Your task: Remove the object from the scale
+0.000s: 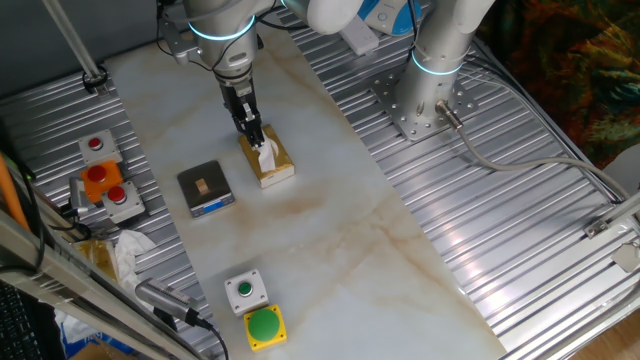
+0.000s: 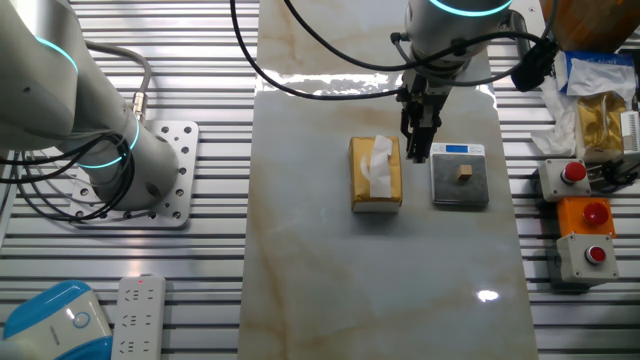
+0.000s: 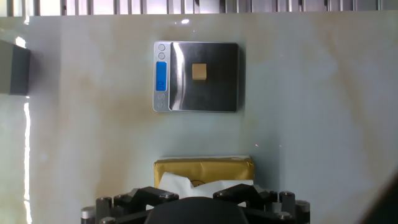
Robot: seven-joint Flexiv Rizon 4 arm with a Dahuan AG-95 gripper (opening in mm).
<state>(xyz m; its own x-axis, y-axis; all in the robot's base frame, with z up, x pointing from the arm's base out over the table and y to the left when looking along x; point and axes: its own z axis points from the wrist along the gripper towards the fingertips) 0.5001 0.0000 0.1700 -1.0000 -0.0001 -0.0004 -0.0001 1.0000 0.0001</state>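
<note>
The scale (image 1: 212, 196) is a flat square with a dark plate and a blue-white strip, and the tiny tan block (image 1: 203, 185) sits on it near the middle. Both also show in the other fixed view, scale (image 2: 450, 188) and block (image 2: 465, 173), and in the hand view, scale (image 3: 217, 93) and block (image 3: 199, 71). My gripper (image 1: 254, 135) hangs over the far end of the tan tissue box (image 1: 267, 160), beside the scale and apart from it. In the hand view the gripper (image 3: 198, 190) looks open and empty, with white tissue showing between the fingers.
The tissue box (image 2: 375, 175) lies right next to the scale. Grey button boxes with red and orange buttons (image 2: 585, 215) stand at the table edge by the scale. A green button on yellow (image 1: 265, 325) and a white button box (image 1: 245, 290) are at the near end. A second arm's base (image 1: 425, 95) stands on the ribbed metal.
</note>
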